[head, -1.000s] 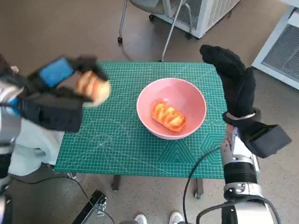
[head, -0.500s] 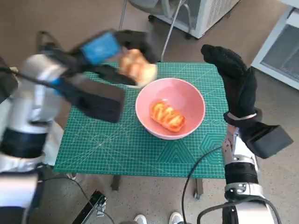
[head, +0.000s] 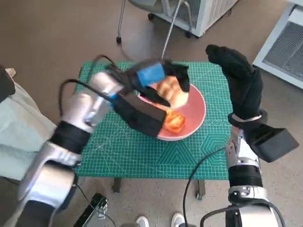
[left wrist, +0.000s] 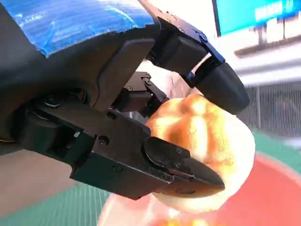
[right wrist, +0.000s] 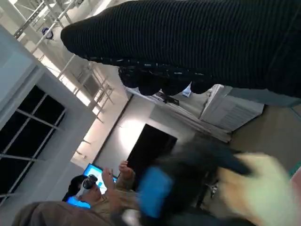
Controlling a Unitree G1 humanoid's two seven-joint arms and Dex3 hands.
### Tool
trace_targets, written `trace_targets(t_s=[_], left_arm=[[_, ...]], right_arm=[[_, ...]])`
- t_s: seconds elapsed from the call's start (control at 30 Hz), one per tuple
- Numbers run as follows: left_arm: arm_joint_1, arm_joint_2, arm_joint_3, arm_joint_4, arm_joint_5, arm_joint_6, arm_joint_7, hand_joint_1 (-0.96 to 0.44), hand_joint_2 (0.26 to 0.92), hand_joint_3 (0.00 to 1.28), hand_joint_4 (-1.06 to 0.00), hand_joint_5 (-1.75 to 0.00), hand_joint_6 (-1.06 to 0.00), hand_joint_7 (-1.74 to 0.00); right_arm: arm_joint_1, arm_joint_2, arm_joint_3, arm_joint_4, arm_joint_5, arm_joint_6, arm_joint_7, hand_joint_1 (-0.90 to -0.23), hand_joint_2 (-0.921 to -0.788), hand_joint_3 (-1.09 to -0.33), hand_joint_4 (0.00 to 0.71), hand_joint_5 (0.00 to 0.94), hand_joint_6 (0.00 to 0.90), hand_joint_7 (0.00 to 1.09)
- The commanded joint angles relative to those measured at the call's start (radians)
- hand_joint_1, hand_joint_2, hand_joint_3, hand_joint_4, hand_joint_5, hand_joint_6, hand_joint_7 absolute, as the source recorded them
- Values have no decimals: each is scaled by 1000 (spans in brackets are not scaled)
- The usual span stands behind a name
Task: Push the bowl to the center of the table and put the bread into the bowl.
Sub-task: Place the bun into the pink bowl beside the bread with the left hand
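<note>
The left hand (head: 158, 78) reaches across the green mat (head: 118, 151) and hangs over the pink bowl (head: 194, 118), its black fingers (left wrist: 188, 169) closed around a golden bread roll (head: 173, 92) held above the bowl's inside. The right hand (head: 239, 80) stands upright just beside the bowl's far edge, raised off the table, fingers extended and holding nothing. There is one bowl and two breads: the held roll and a glazed orange one (head: 173, 121) lying in the bowl.

Brown floor (head: 61, 38) beyond the table's far edge, white louvred cabinets (head: 208, 14) behind, dark windows (right wrist: 28, 127) under bright ceiling light.
</note>
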State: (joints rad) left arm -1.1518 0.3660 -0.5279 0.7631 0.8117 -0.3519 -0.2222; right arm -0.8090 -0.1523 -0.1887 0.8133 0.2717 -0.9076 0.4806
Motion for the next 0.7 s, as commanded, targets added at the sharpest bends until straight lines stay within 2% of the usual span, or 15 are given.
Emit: trace_targets(t_s=[0.03,0.1,0.13,0.2,0.43,0.7], left_arm=[[-11,-18,-18,31,8,12,8,-129,899,167,-406,-344,-453,-758],[-7,-22,-21,32,7,25,-6,-118,911,96,-396,-142,-462,-431],[-4,-24,-23,31,6,29,-10,-113,915,75,-379,-90,-467,-328],[5,-23,-24,27,3,29,-8,-107,918,57,-359,-46,-469,-237],[49,-9,5,27,-47,-16,17,-96,921,35,-273,-3,-472,-131],[123,-10,113,7,-225,-34,-47,-102,921,38,-196,0,-435,-94]], right_arm=[[32,-3,-7,-11,3,18,-9,-543,-921,-669,433,15,46,863],[35,-2,-8,-17,0,20,-13,-535,-921,-669,435,16,49,865],[37,-1,-9,-20,-1,22,-16,-530,-921,-670,435,16,50,864],[41,0,-9,-24,-3,22,-19,-524,-921,-672,435,16,51,864],[47,-1,-8,-30,-5,24,-27,-516,-921,-672,440,19,53,860],[48,4,-6,-40,-5,27,-32,-525,-921,-667,448,23,55,855]])
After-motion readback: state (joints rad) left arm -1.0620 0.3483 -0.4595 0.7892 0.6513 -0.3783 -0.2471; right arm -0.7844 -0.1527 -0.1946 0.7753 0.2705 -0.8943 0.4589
